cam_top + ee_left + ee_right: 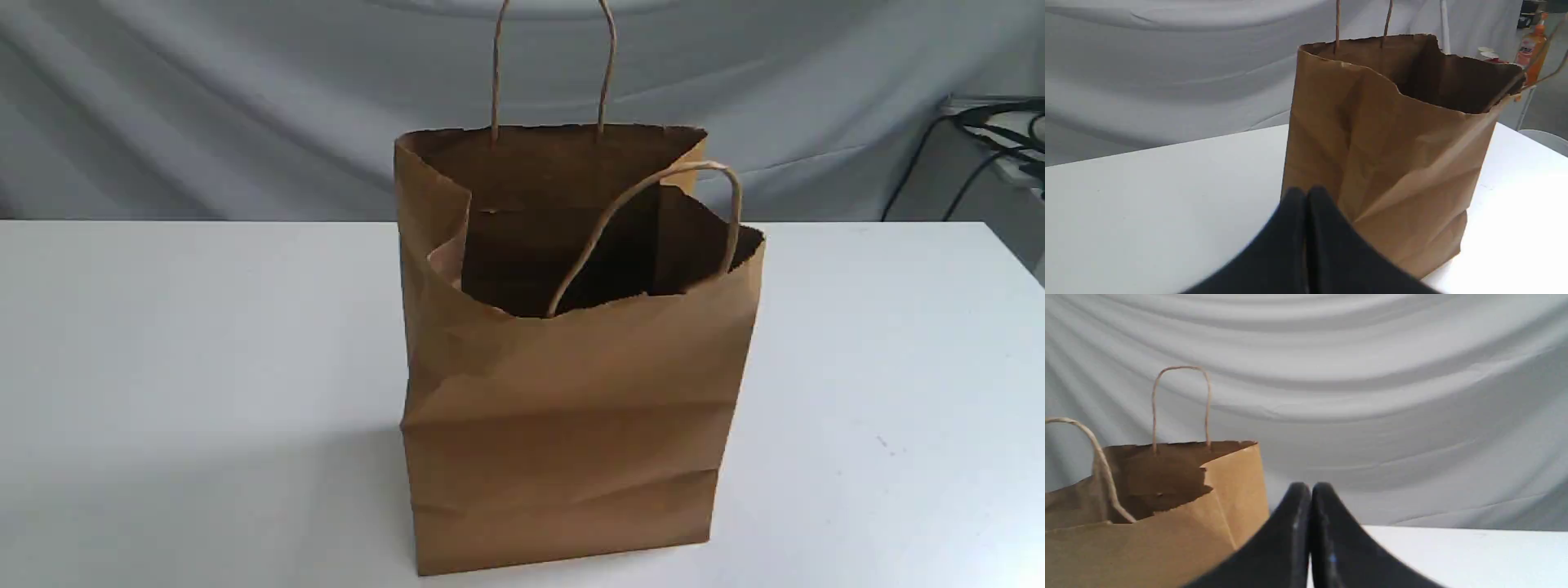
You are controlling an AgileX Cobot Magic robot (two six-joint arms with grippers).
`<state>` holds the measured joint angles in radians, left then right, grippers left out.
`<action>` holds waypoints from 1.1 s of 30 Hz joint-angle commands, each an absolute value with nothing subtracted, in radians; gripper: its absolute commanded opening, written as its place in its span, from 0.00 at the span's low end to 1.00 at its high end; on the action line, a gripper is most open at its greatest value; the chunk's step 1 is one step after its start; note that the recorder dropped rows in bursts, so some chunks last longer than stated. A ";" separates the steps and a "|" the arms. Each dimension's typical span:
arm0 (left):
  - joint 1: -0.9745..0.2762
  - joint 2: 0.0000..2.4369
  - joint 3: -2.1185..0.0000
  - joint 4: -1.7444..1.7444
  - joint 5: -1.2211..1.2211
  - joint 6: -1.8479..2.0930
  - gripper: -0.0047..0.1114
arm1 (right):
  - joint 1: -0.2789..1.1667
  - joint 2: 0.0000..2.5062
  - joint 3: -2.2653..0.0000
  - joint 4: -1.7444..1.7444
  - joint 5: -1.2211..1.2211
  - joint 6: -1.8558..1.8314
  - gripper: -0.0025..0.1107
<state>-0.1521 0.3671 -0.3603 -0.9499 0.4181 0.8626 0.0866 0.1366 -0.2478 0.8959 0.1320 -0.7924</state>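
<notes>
**Paper bag on table, both arms at rest height.** A tall brown paper carrier bag [563,425] stands upright near the middle of a white table [163,367]. Its mouth is open and its walls are creased.

The rear handle [551,57], of twisted paper cord, rises straight up from the back rim. The front handle [653,220] leans outward, away from the open mouth. The inside of the bag is dark, and its contents cannot be told.

The left gripper [1306,192] has black fingers pressed together tip to tip, pinching nothing. It is held back from the bag, on the bag's left.

The right gripper [1311,486], likewise black, is closed finger against finger and is empty. It is held back from the bag, on the bag's right, at about the height of the rim, apart from the paper.

A grey draped cloth [204,106] hangs behind the table. Black cables [980,139] trail at the far right of the room. An orange bottle [1531,45] stands beyond the bag, seen from the left wrist.
</notes>
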 commanded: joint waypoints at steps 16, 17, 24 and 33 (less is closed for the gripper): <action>-0.151 0.361 -0.356 -0.958 0.420 0.869 0.04 | 0.030 0.000 -0.193 0.897 0.119 -0.839 0.02; -0.151 0.361 -0.356 -0.958 0.420 0.869 0.04 | 0.030 0.000 -0.193 0.897 0.116 -0.839 0.02; -0.151 0.361 -0.356 -0.958 0.420 0.869 0.04 | 0.030 0.000 -0.193 0.953 0.111 -0.839 0.02; -0.151 0.361 -0.356 -0.958 0.420 0.869 0.04 | 0.030 0.000 -0.174 0.146 0.217 -0.106 0.02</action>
<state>-0.1521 0.3671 -0.3603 -0.9499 0.4181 0.8644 0.0342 0.0047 -0.1859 0.3289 0.1966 -0.3115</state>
